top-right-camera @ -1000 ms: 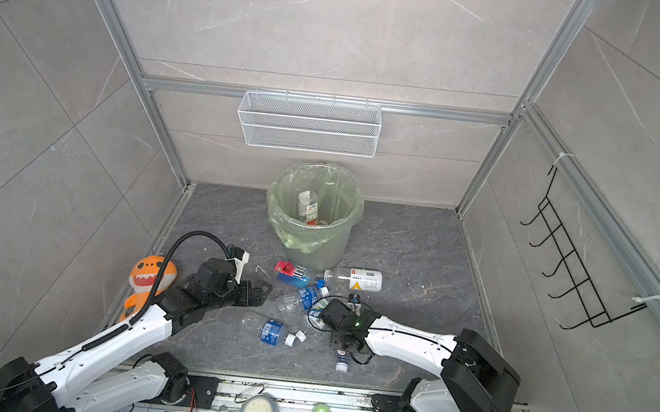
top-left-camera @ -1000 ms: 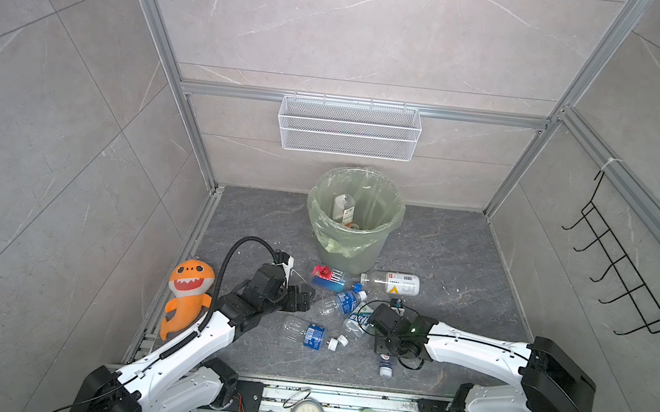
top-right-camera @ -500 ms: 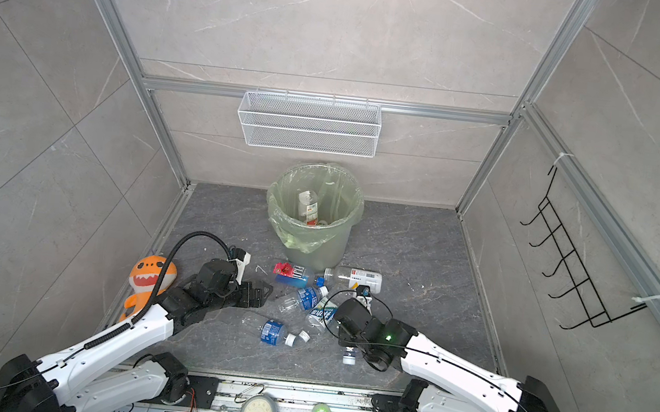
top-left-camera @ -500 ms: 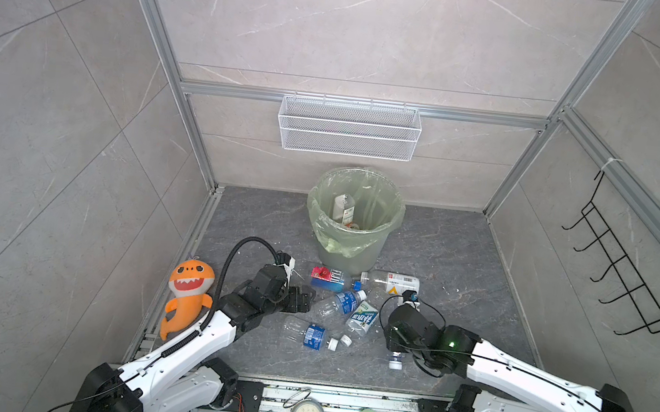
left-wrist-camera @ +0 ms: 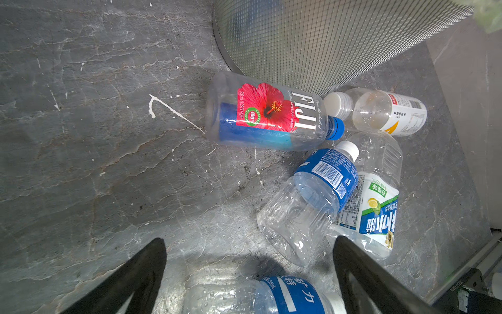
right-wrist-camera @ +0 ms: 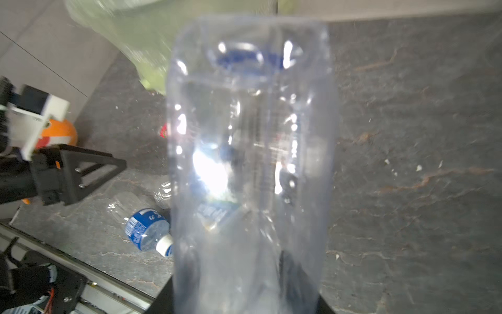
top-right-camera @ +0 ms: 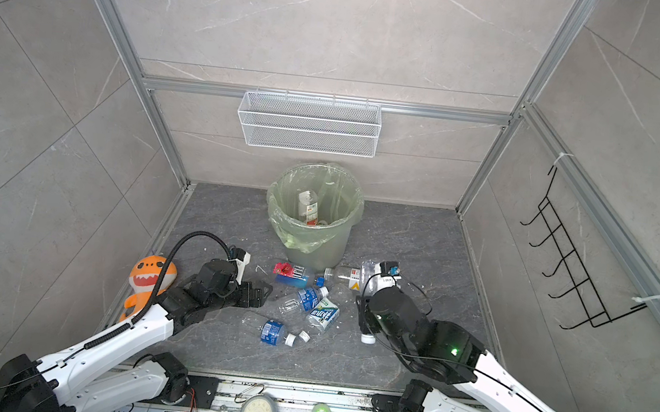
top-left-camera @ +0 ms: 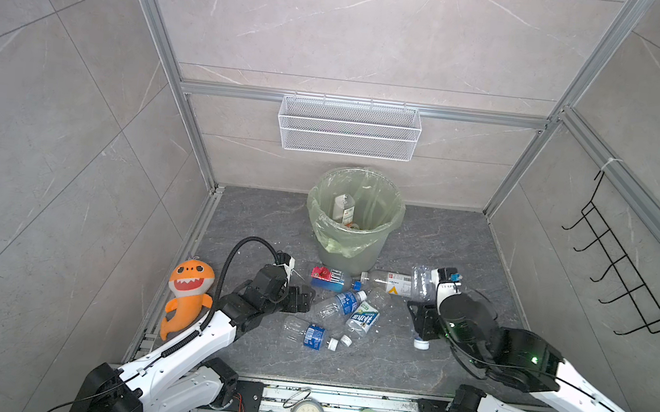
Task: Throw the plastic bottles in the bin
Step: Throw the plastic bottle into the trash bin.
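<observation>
right pincer [right-wrist-camera: 231, 277] clamped on a clear bottle [right-wrist-camera: 250, 136], just off the bin [top-left-camera: 360, 256], robot side, to its right. left pincer [left-wrist-camera: 250, 240] wide open, nothing in it, low over the tabletop [top-left-camera: 387, 363], robot side of the bin, to its left. five loose bottles [top-left-camera: 345, 300] lie at the bin's foot, one more bottle [top-left-camera: 342, 208] inside it.

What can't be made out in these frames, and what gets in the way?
- Right wrist view: the held bottle is blurred, its label unreadable, and it covers most of the frame.
- Both top views: the right gripper has its jaws partly hidden beneath its own wrist.
- Both top views: in the bin, anything beneath the binned bottle is hidden by its wall.
- Left wrist view: the blue-label bottle is cut off by the bottom edge.
</observation>
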{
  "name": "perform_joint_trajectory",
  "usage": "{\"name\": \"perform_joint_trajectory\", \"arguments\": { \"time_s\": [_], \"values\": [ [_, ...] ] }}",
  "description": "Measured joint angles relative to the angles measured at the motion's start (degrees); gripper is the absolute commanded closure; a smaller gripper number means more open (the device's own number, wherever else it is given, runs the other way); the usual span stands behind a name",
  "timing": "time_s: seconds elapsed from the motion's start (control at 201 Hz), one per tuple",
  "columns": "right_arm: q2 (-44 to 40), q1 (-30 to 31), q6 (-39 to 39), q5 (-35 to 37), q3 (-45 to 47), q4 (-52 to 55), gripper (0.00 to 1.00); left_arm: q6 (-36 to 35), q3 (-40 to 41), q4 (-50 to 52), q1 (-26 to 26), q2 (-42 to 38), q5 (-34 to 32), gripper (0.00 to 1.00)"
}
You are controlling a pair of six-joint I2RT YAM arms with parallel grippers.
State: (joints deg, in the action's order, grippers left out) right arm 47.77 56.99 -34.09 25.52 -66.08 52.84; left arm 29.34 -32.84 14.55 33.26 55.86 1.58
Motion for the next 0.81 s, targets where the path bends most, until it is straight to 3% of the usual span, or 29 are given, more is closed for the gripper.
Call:
{"name": "perform_joint_trajectory", "arguments": {
  "time_s": [0.085,0.154,0.324,0.353,0.433,0.508,0.572,0.677,0.806],
  "values": [
    [4.68,0.0,3.52,1.01,-11.61,1.6,0.58,-0.02,0.0,0.0,0.02,0.0,0.0,0.02],
    [10.69,0.0,6.71,1.97,-22.95,3.26,0.53,-0.02,0.0,-0.02,0.04,0.0,0.0,0.02],
    [32.15,-1.46,15.21,1.92,-54.8,4.85,0.5,0.02,0.28,-0.46,0.04,-0.02,0.02,0.02],
    [36.39,-2.45,16.35,1.42,-60.57,5.7,0.45,0.04,0.5,-0.68,0.04,-0.07,0.02,0.02],
    [52.0,-7.02,18.8,-0.98,-83.23,8.7,0.03,0.17,1.53,-0.87,0.04,-0.52,0.07,0.02],
    [64.52,-11.85,20.13,-3.5,-99.08,10.45,0.01,0.5,2.58,-0.63,0.17,-1.64,0.15,0.02],
    [68.63,-15.56,20.22,-5.53,-99.8,11.39,0.01,0.72,3.06,-0.15,0.26,-2.69,0.2,0.02],
    [69.2,-20.59,20.11,-8.26,-90.9,11.19,0.01,0.94,3.26,0.52,0.44,-4.15,0.2,0.02],
    [67.93,-22.32,19.96,-10.38,-84.52,9.6,0.01,0.96,3.26,1.22,0.81,-6.08,-0.02,0.02]
  ]
}}
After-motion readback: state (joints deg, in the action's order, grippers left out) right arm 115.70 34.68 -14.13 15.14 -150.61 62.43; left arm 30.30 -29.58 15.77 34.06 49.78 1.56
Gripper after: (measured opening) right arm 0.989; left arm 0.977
